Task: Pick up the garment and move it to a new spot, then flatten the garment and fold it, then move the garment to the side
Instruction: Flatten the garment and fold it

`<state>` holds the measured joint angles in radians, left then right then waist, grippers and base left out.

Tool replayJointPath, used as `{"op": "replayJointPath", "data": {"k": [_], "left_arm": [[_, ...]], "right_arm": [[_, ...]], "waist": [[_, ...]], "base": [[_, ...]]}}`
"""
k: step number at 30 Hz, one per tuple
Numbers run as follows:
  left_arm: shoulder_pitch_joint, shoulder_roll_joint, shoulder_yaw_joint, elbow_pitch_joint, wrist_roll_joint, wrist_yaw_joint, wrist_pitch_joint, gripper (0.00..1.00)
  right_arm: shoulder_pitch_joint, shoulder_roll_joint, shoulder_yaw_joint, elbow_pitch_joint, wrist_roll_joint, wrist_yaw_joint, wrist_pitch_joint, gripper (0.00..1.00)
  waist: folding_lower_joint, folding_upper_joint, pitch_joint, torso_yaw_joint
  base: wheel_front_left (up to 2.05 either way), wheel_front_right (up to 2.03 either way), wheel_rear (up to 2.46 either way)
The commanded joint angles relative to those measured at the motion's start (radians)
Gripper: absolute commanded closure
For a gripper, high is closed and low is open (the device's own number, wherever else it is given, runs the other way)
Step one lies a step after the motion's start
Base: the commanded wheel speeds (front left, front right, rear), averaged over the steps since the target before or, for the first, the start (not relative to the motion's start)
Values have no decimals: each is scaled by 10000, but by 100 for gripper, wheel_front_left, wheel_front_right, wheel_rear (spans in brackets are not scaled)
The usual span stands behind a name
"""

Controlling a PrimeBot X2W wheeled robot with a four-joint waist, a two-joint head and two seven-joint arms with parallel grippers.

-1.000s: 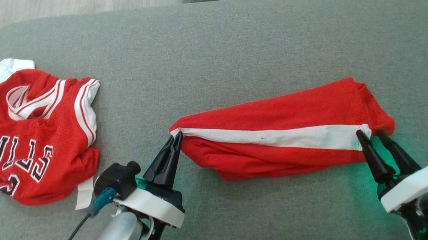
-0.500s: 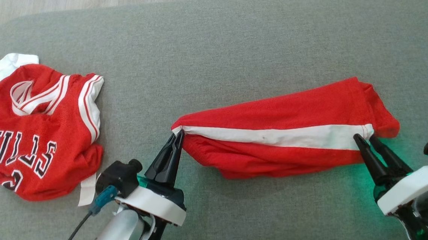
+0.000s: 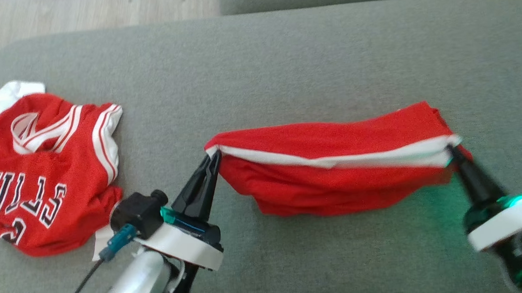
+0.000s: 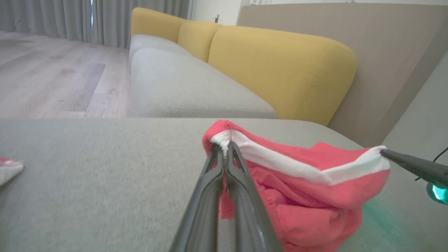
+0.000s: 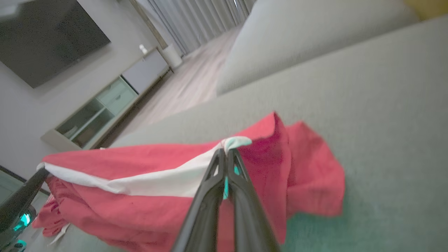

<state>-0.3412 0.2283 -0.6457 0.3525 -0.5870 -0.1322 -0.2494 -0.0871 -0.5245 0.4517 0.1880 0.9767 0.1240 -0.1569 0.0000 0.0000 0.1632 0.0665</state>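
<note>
On the grey cushion (image 3: 282,62), right of the crumpled jersey (image 3: 43,180), the red shorts (image 3: 337,187) sag, stretched between both arms. The left fingers (image 3: 202,187) slant upward, pinched tight on the white stripe's end nearest the jersey. The right fingers (image 3: 472,175) lean inward and clamp the far end.

Left pincer (image 3: 215,157), right pincer (image 3: 451,150): apparently closed.

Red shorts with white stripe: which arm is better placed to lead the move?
Right, probably: left gripper and right gripper both pinch the red shorts, but the red Bulls jersey lies by the left.
</note>
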Motion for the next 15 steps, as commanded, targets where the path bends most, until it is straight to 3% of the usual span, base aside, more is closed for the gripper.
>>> {"op": "replayJointPath", "data": {"k": [1, 8, 15], "left_arm": [[-321, 333, 491, -571, 170, 15, -124, 100], [-708, 1565, 544, -2267, 415, 15, -107, 100], [-2947, 3023, -44, -3941, 128, 15, 1178, 100]], "right_arm": [[61, -552, -263, -539, -14, 67, -278, 100], [-231, -1531, -2016, -2183, -300, 67, -396, 100], [-2035, -2213, -3062, -2985, -885, 67, 805, 100]], "waist": [[0, 0, -222, -177], [0, 0, -987, -745], [0, 0, -1022, -1185]], "base": [[0, 0, 0], [0, 0, 0], [0, 0, 0]]}}
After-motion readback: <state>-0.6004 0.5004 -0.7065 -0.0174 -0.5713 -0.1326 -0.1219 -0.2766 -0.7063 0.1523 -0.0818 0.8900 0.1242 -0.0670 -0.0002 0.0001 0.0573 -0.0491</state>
